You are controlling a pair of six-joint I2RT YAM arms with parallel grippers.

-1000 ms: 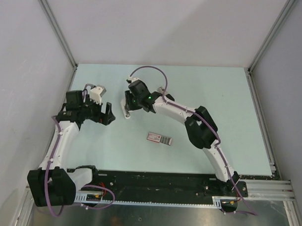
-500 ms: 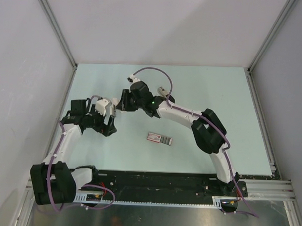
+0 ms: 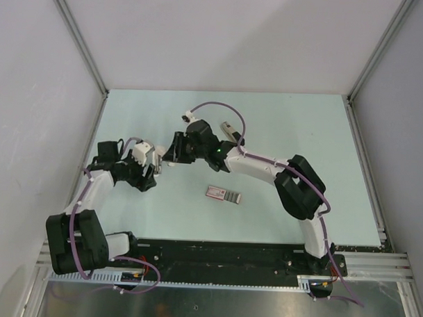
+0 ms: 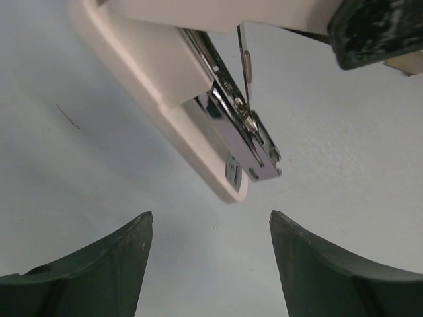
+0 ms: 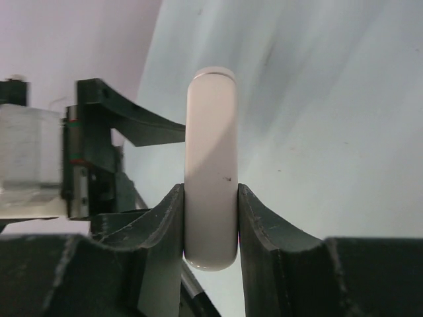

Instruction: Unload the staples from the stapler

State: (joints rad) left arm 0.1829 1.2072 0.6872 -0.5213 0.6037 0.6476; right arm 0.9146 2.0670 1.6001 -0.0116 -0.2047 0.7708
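The right end effector [image 5: 210,193] is pinching the stapler [image 5: 210,165], its two dark fingers [image 5: 162,231] pressed against the white body's flat sides, with the rounded end sticking out past them. In the top view this grip sits over the left-middle part of the table [image 3: 282,126], the right arm reaching across from the right. The left end effector [image 4: 208,221] faces it from just to the left, its fingers [image 4: 86,271] spread wide with nothing between them. In the left wrist view the stapler's open end hangs just beyond those fingertips, its shiny inner bar [image 4: 241,135] jutting from the white shell. A flat pink-and-grey packet [image 3: 223,194] lies on the table, nearer and to the right, well apart from both.
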